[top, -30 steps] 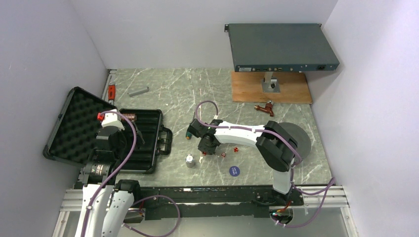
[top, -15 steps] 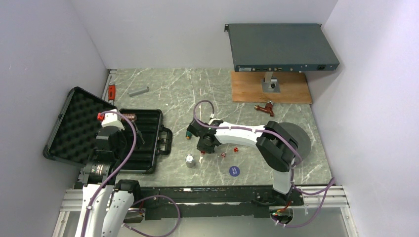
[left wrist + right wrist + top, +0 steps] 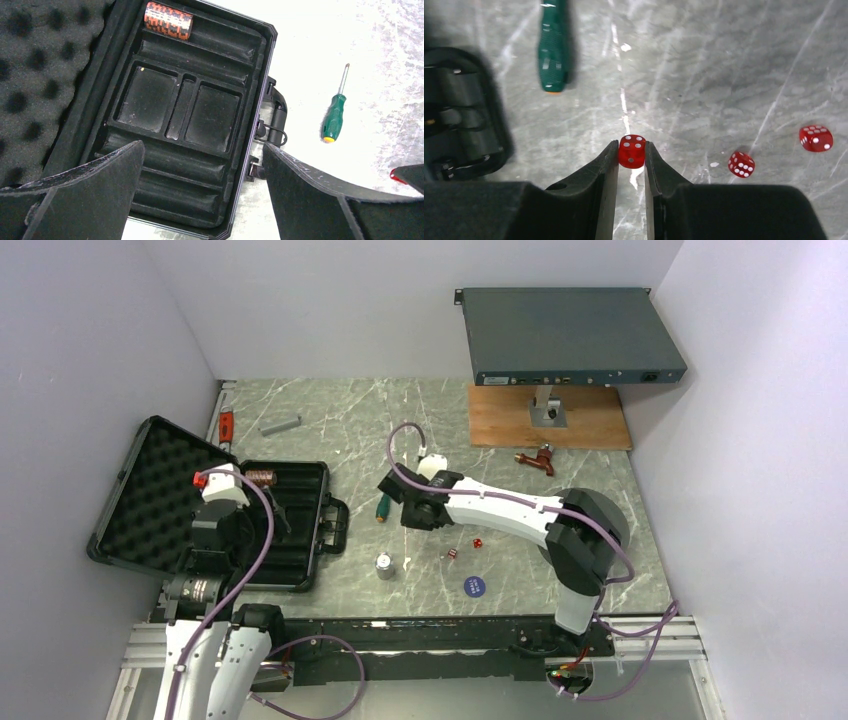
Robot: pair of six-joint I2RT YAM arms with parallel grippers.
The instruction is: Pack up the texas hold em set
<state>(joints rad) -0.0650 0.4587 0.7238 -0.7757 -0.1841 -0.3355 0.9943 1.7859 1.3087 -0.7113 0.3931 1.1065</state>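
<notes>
Clenched on one small red die (image 3: 632, 151), the right gripper (image 3: 630, 148) has it pinched between its two fingertips, pips showing, over the middle of the marble table (image 3: 330, 420). The die is clear of the surface.

Over on the left, the black case (image 3: 322, 502) lies open, its foam-lined lid (image 3: 150, 480) thrown back to the far left. One short chip stack (image 3: 168, 20) lies on its side in the far slot of the tray; the other slots and the square pockets that I can see look bare. The left gripper (image 3: 201, 157) hangs over that tray with its jaws spread wide and nothing between them.

By my reckoning the packing has barely begun. Two more red dice (image 3: 741, 164) (image 3: 816, 138) sit on the table to the right of the held one, close together but apart. A second short stack (image 3: 384, 567) stands nearer the front edge, between the case and the dice, and the blue round button (image 3: 474, 586) lies nearer again, to its right. All of those need to go into the case, then the lid must come down. The green-handled screwdriver (image 3: 383, 508), lying just right of the case handle, is no part of the set.
</notes>
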